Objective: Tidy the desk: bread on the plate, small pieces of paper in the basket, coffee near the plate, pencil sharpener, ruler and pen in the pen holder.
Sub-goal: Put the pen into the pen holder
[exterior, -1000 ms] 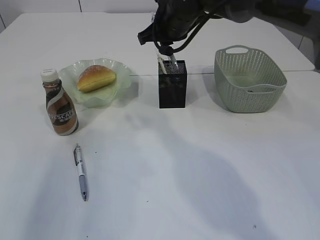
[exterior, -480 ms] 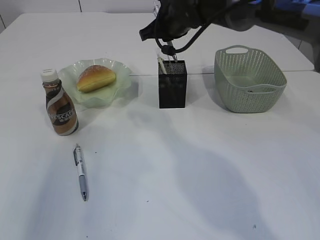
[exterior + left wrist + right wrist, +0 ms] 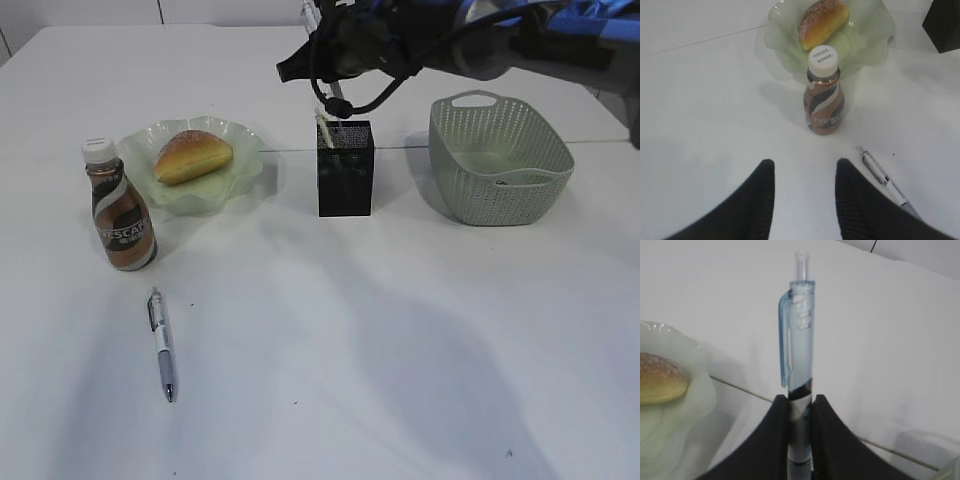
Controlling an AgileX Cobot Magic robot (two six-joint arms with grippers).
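My right gripper (image 3: 800, 402) is shut on a light-blue translucent pen (image 3: 800, 345), holding it upright. In the exterior view this pen (image 3: 337, 104) hangs just above the black pen holder (image 3: 345, 175), from which a pale strip, likely the ruler (image 3: 323, 126), sticks out. A second pen (image 3: 162, 346) lies on the table at the front left. My left gripper (image 3: 805, 170) hovers open over bare table, just short of the coffee bottle (image 3: 823, 97) and left of that pen (image 3: 884, 176). The bread (image 3: 192, 155) lies on the green plate (image 3: 240, 145), with the coffee (image 3: 122, 212) beside it. The pencil sharpener is out of view.
A green basket (image 3: 500, 195) stands to the right of the pen holder, with a small pale bit (image 3: 502, 180) on its floor. The right arm reaches in from the upper right over the back of the table.
The right arm has shifted up and slightly right above the pen holder, lifting the pen with it. Everything on the table stays where it was.
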